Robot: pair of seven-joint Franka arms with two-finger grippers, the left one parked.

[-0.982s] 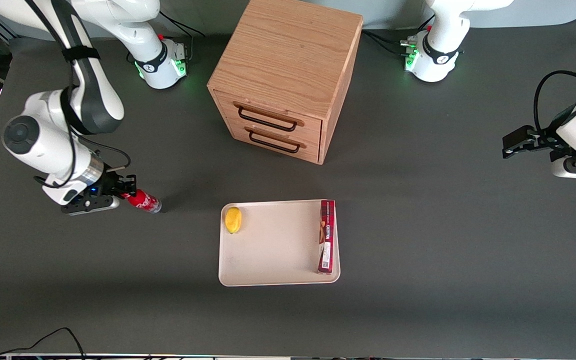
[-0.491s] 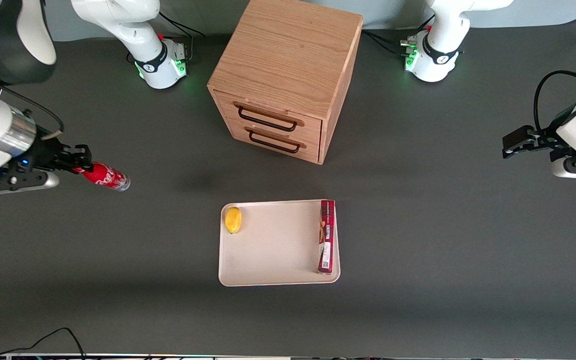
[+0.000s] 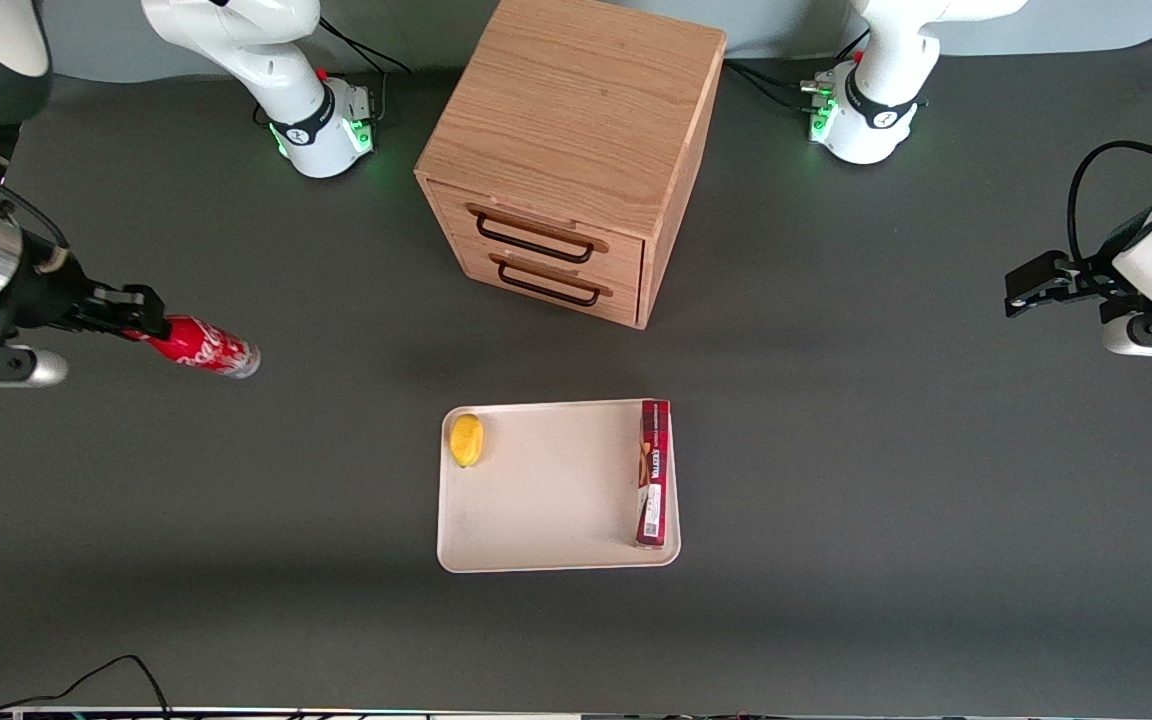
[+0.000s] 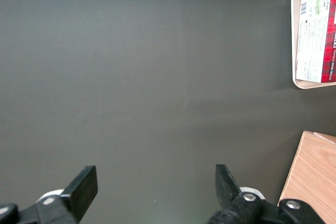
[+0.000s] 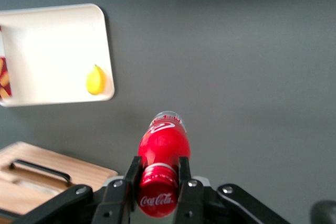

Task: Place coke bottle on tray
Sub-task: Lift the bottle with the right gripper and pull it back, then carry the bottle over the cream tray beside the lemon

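Though the wooden drawer cabinet [image 3: 572, 160] is the bulkiest thing on the dark table [image 3: 886, 480], it plays no part here. Next in size, the tray [image 3: 546, 495]: cream, low-rimmed, nearer the front camera than the cabinet. A long red box [image 3: 654, 472] lies along one edge of it, a lemon [image 3: 466, 439] in a corner; bare floor between them.

The gripper [image 3: 143, 328] is at the working arm's end of the table, well apart from the tray. Its fingers [image 5: 133, 174] pinch the coke bottle [image 3: 201, 347] at the neck, just under the red cap. The bottle is carried clear of the table, base pointing toward the tray.

Handling, as judged: small, rigid plastic, likely light. Smooth glossy wall, so slippery. The narrow neck gives a secure hold, but the body can swing or twist below it. Set down base-first on the bare middle, it may topple.
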